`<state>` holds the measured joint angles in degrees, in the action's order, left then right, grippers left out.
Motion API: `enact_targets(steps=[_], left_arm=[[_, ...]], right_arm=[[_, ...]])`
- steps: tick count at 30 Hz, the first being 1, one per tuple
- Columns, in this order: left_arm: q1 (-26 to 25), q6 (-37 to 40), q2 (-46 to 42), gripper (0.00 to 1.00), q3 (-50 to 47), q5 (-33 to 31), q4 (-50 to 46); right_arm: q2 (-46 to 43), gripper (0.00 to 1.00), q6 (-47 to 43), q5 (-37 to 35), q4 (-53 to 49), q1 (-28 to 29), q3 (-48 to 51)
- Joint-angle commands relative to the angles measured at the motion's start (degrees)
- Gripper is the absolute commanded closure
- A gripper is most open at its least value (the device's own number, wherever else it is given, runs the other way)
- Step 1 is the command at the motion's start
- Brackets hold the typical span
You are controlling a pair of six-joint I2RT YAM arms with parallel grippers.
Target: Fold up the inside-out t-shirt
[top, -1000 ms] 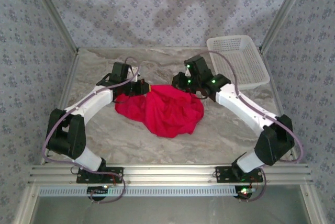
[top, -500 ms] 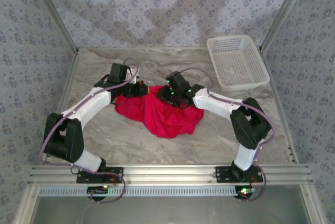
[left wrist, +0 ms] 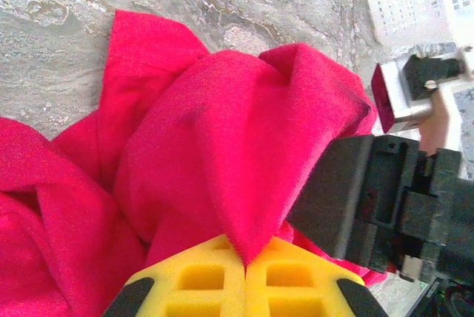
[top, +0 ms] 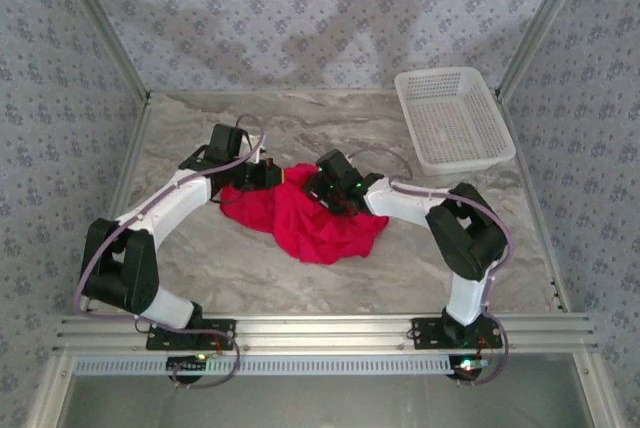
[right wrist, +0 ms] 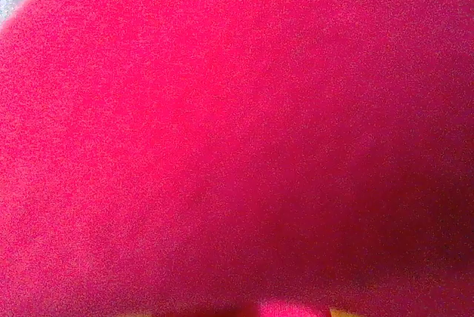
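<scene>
Nothing folded yet: t-shirt [top: 310,223] lay bunched on the desk [top: 200,258], left claw [left wrist: 244,265] pinching a ridge of it, right claw [top: 328,188] just opposite, pressed into the cloth, spread or not I couldn't tell.

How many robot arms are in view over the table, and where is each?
2. The left arm reaches from the near left to the left edge of the red t-shirt. The right arm bends in from the near right to its far edge. No other seems hidden.

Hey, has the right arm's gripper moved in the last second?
Yes. The right gripper slid left, away from the white basket, over the red t-shirt.
</scene>
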<state>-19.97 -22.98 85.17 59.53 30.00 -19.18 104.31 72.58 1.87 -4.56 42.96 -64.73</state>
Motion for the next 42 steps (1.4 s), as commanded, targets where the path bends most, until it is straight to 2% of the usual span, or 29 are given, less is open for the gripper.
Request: enact_targets(steps=[1, 3, 5, 6, 9, 11, 12, 18, 23, 27, 31, 34, 37, 39, 42], left_arm=[[0.2, 0.7, -1.1, 0.96, 0.2, 0.5, 0.0], [0.2, 0.5, -1.2, 0.96, 0.0, 0.6, 0.1], [0.2, 0.4, -1.4, 0.96, -0.2, 0.7, 0.2], [0.2, 0.2, -1.4, 0.96, -0.2, 0.7, 0.3], [0.2, 0.1, -1.6, 0.96, -0.6, 0.9, 0.5], [0.2, 0.4, -1.5, 0.96, -0.6, 0.8, 0.2], [0.3, 0.6, -1.4, 0.96, -0.4, 0.7, 0.0], [1.0, 1.2, -1.0, 0.96, 1.2, -0.2, -0.6], [1.8, 1.2, 0.1, 0.96, 3.7, -0.1, -0.7], [1.8, 0.7, 0.7, 0.95, 5.0, 0.2, -0.4], [1.2, -1.7, 1.4, 0.92, 4.9, 1.8, 2.6], [-0.8, -1.4, 2.8, 0.88, 5.7, 0.7, 3.3], [-3.0, 2.2, 3.8, 0.84, 6.7, -4.3, 1.7], [-3.5, 4.2, 2.8, 0.67, 5.5, -8.7, 1.6], [-4.1, 6.0, -1.4, 0.58, 2.0, -13.2, 2.2]], right_arm=[[2.8, 0.38, 2.7, -1.6, 1.4, 0.2, -2.0], [4.6, 0.39, 2.3, -2.3, 1.2, -0.1, -4.7], [6.2, 0.45, 1.9, -2.8, 0.4, -0.6, -7.1], [6.9, 0.52, 2.0, -2.7, 0.7, -0.8, -7.6], [7.0, 0.85, 1.8, -1.7, 1.0, -1.0, -8.5], [5.4, 0.98, 0.4, -1.6, -1.2, -0.8, -8.9], [4.3, 1.00, -0.2, -1.5, -2.4, -0.9, -8.9], [-7.9, 1.00, -7.3, -3.7, -9.2, -1.7, -7.0], [-17.8, 1.00, -14.4, -1.9, -15.7, -3.4, -7.1], [-24.5, 1.00, -16.5, -2.5, -18.8, -4.0, -5.1], [-28.5, 1.00, -16.7, 0.5, -18.9, -5.5, -4.1], [-27.6, 1.00, -17.0, 1.3, -17.9, -6.9, -4.7], [-22.5, 1.00, -17.3, 4.2, -15.5, -9.3, -6.4], [-17.7, 1.00, -17.3, 6.9, -15.2, -10.9, -8.4], [-11.8, 1.00, -15.3, 13.8, -12.7, -12.6, -10.2]])
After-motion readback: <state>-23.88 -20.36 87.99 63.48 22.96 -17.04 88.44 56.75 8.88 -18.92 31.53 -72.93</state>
